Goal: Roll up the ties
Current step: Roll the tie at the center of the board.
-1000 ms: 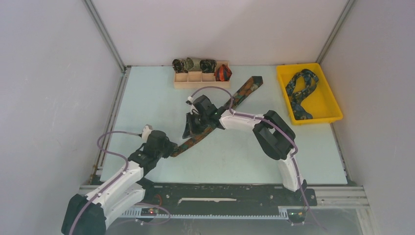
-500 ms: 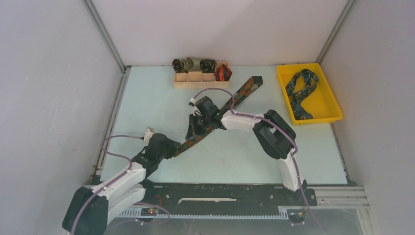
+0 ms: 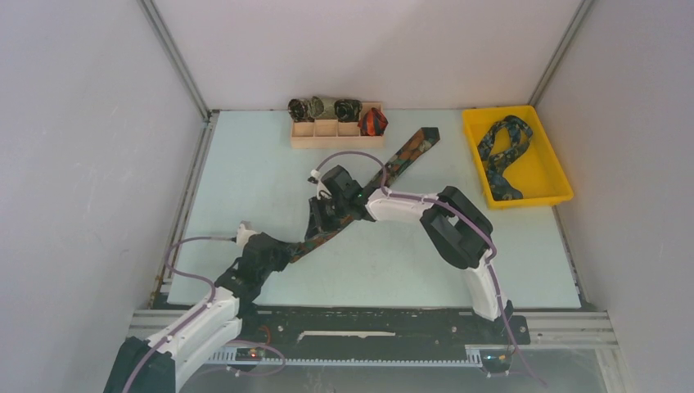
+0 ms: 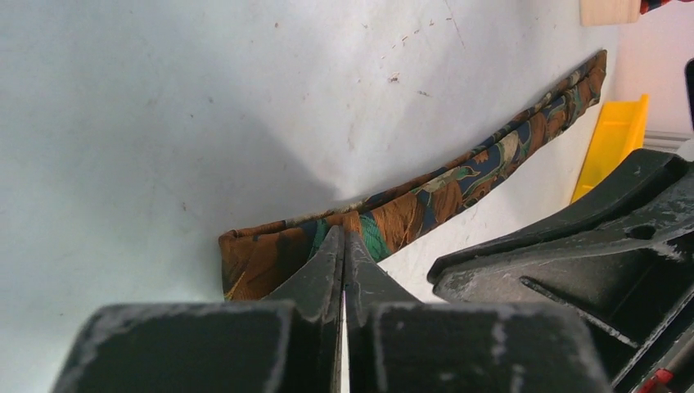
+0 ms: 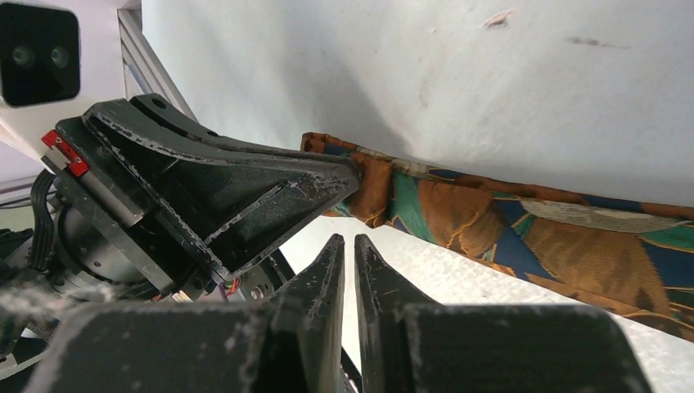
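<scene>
A brown-orange-green tie (image 3: 403, 157) lies flat in a diagonal line from the table's middle toward the far right. Its near end is folded over (image 4: 262, 258). My left gripper (image 3: 286, 250) is shut, its tips (image 4: 344, 239) resting against that folded end; in the right wrist view the tips (image 5: 352, 175) touch the fold. I cannot tell whether fabric is pinched between them. My right gripper (image 3: 317, 224) hovers just beside the tie (image 5: 524, 225), its jaws (image 5: 344, 242) parted by a narrow gap with only bare table showing between them.
A wooden compartment box (image 3: 327, 131) at the back holds rolled ties (image 3: 324, 107) and a red-orange one (image 3: 373, 122). A yellow tray (image 3: 558, 178) at the far right holds a navy-teal tie (image 3: 501, 151). Purple cables (image 3: 184, 246) loop off both arms.
My left gripper opened briefly, shut again and came down a little. The right jaws have parted slightly.
</scene>
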You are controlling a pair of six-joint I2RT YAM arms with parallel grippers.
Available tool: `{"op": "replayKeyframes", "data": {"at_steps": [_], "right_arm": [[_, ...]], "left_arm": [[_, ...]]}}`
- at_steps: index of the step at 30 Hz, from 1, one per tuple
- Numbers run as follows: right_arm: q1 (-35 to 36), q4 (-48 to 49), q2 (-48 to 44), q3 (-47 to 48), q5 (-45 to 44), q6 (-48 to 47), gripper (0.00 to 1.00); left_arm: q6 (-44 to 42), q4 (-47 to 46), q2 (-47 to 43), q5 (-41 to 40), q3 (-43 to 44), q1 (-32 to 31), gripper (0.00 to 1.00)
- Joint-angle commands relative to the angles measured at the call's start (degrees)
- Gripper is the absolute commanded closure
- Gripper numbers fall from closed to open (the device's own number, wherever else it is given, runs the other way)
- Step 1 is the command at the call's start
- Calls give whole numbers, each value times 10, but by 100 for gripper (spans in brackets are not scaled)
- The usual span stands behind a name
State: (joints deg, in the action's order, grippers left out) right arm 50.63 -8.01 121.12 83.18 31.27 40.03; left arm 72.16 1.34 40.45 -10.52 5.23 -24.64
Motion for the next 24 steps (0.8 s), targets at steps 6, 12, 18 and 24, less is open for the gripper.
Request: {"op": "replayKeyframes", "data": {"at_steps": [6, 12, 18, 24], "right_arm": [[21, -11, 38, 40, -4, -9, 85], [26, -18, 58, 59, -4, -8, 84], [26, -22, 54, 65, -4, -9, 83], [21, -28, 37, 65, -11, -12, 83]], "left_arm": [[1, -10, -28, -22, -11, -4, 100], [-1, -22, -33, -22, -15, -4, 100], [-1, -27, -37, -21, -18, -4, 100], [-5, -9, -56, -18, -10, -4, 100]]}}
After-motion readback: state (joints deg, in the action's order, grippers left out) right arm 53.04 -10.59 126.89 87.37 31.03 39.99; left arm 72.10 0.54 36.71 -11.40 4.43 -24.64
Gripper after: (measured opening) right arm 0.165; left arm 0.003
